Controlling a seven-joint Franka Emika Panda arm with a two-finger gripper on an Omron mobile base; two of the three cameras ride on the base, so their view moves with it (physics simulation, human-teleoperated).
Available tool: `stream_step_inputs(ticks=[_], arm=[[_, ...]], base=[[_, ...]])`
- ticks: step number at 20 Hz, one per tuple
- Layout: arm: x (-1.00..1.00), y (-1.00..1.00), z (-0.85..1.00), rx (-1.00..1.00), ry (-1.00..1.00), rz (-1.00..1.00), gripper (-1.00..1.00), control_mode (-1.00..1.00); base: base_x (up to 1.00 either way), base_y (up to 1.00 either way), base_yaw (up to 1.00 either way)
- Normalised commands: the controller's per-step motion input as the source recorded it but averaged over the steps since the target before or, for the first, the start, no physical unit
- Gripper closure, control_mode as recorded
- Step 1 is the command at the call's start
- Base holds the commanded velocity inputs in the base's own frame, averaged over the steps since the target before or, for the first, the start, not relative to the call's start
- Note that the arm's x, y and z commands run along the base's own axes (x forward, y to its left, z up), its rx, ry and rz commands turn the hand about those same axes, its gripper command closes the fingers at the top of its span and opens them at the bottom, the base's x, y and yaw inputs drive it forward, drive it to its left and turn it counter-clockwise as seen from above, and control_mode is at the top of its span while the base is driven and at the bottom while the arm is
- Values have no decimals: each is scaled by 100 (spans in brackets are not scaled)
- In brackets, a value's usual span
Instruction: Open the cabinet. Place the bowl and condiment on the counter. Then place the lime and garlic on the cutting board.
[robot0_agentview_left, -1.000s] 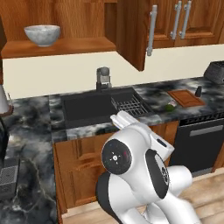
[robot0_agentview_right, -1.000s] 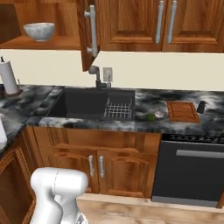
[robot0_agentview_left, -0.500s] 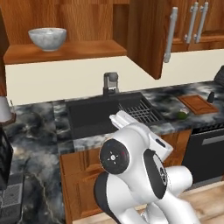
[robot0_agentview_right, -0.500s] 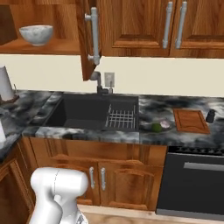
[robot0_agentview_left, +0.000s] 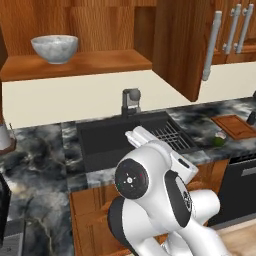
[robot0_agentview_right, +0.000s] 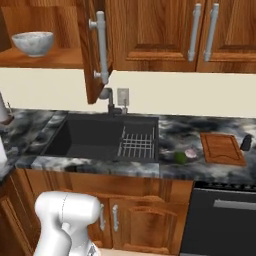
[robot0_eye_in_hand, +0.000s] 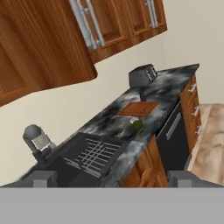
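Cabinet (robot0_agentview_right: 95, 50) door swung open, my tool (robot0_eye_in_hand: 112, 177) wide open and holding nothing.

From the left: the bowl (robot0_agentview_left: 55, 48) sits on the open cabinet's shelf, above the desk (robot0_agentview_right: 35, 162). Below it is the dark sink (robot0_agentview_right: 90, 135) with its wire rack (robot0_agentview_right: 137, 145) at the right end and the faucet (robot0_agentview_left: 131, 100) behind. Right of the sink, the lime (robot0_agentview_right: 180, 158) and the garlic (robot0_agentview_right: 190, 152) lie on the desk, just beside each other and just left of the cutting board (robot0_agentview_right: 222, 148). The black condiment (robot0_agentview_right: 246, 142) stands at the board's right edge. In my hand view a toaster (robot0_eye_in_hand: 142, 75) stands beyond the board.
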Motion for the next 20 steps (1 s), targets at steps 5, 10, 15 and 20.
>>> stream_step_inputs(ticks=[5, 10, 15, 20], arm=[[0, 0, 0, 0, 0, 0, -100, 100], [0, 0, 0, 0, 0, 0, -100, 100], [0, 0, 0, 0, 0, 0, -100, 100], [0, 0, 0, 0, 0, 0, -100, 100]], base=[[46, 1, 0], [47, 3, 0], [52, 21, 0], [48, 22, 0]])
